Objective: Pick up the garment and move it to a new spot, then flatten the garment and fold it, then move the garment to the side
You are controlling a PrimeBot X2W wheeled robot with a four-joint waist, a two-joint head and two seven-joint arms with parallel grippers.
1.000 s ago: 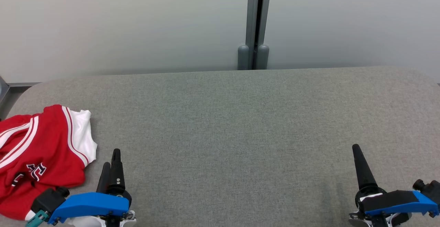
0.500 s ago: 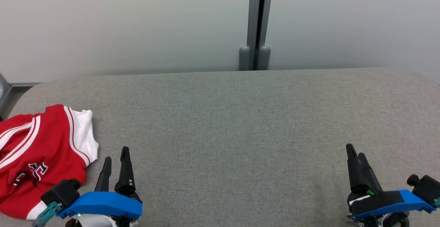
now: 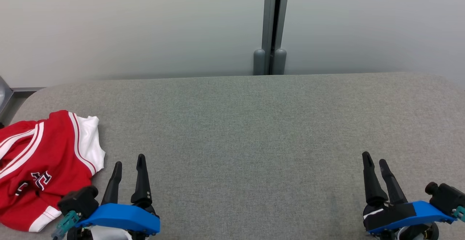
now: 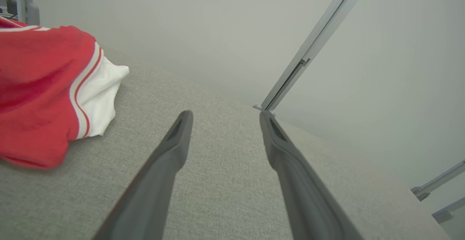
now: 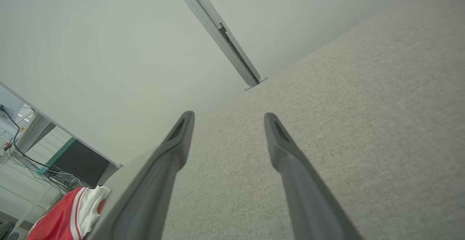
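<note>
Since a second ago my left pincer [image 3: 129,160] and right pincer [image 3: 374,157] have stayed open; both hang empty over the near edge of the bench [image 3: 236,123]. At the bench's left end the garment [image 3: 43,160] lies crumpled: soft, light and floppy, I judge, so I'd pinch its white edge.

Likely a lab or test bay: a table [image 3: 254,123] padded in grey fabric stands against plain pale partition panels [image 3: 127,25] joined by a grey metal post [image 3: 270,22]. Past its left edge are loose cables [image 5: 15,133] and a dark box [image 5: 81,162].
</note>
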